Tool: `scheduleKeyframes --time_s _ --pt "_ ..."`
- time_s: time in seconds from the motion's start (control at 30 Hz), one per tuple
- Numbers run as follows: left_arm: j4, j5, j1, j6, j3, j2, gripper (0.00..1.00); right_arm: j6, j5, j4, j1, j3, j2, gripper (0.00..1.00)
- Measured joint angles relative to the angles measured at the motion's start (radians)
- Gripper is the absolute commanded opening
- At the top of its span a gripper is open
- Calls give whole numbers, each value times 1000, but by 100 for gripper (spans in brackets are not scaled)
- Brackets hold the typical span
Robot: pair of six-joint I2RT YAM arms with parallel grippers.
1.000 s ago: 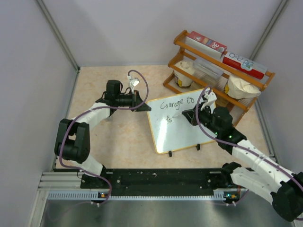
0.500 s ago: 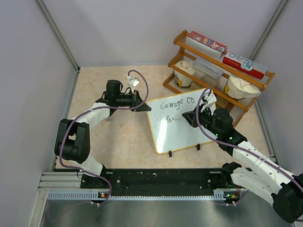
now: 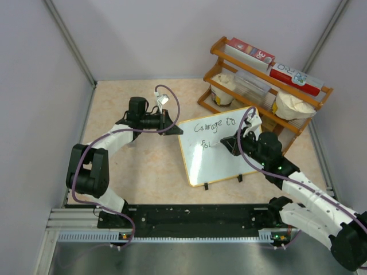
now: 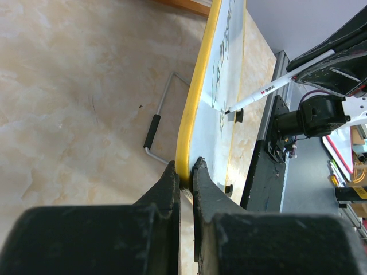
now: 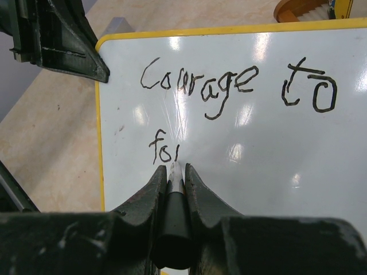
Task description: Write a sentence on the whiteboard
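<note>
Whiteboard sits propped on its black feet mid-tabletop, just in front of the wooden rack, between the two arms. Left gripper is clamped tight on the yellow rim at the board's left edge, rim pinched between both fingers. Right gripper is closed around a marker, tip touching the board face. The sentence reads "Courage to" on the top line; below it "fo" plus one short upright stroke, with the marker tip right under that stroke.
</note>
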Motion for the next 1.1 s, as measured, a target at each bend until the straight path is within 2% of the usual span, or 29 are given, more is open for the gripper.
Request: scheduleKeyframes --time_s 1.1 --pt "0 -3 0 0 0 1 0 22 68 31 0 24 32 0"
